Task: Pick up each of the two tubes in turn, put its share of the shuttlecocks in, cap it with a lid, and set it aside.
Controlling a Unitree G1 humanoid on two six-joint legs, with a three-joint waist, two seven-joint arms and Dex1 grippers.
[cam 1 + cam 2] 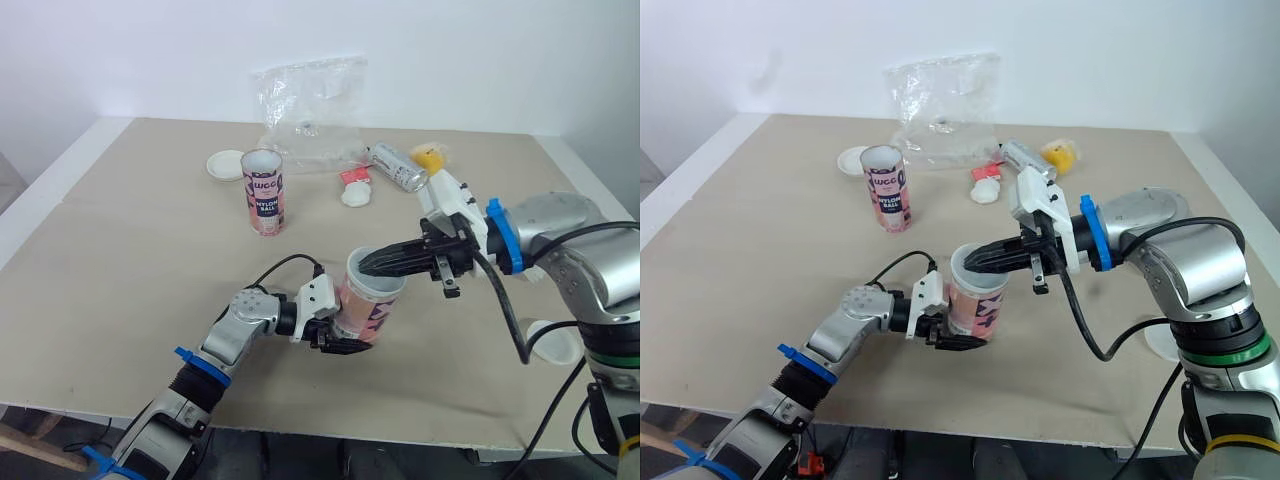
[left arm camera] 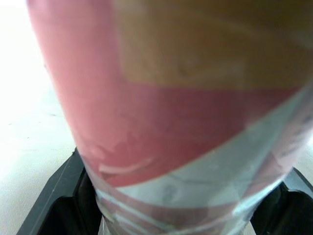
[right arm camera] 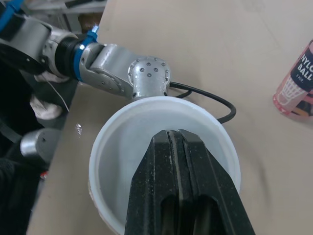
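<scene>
My left gripper (image 1: 345,336) is shut on a pink and white tube (image 1: 368,306), holding it tilted just above the table near the front edge. Its open mouth faces up and looks empty inside (image 3: 122,161). My right gripper (image 1: 368,264) is shut with nothing between its fingers, and its tips sit at the tube's mouth (image 3: 174,136). The tube's pink wall (image 2: 171,122) is right in front of the left wrist camera. A second pink tube (image 1: 264,192) stands upright and open at the back. A white lid (image 1: 226,165) lies to its left, and another white lid (image 1: 553,342) lies at the right edge.
At the back are a crumpled clear plastic bag (image 1: 310,110), a silver can (image 1: 398,167) on its side, a yellow object (image 1: 430,156), and a small white piece (image 1: 356,196) beside a red one (image 1: 354,176). Bare tabletop (image 1: 140,250) lies to the left.
</scene>
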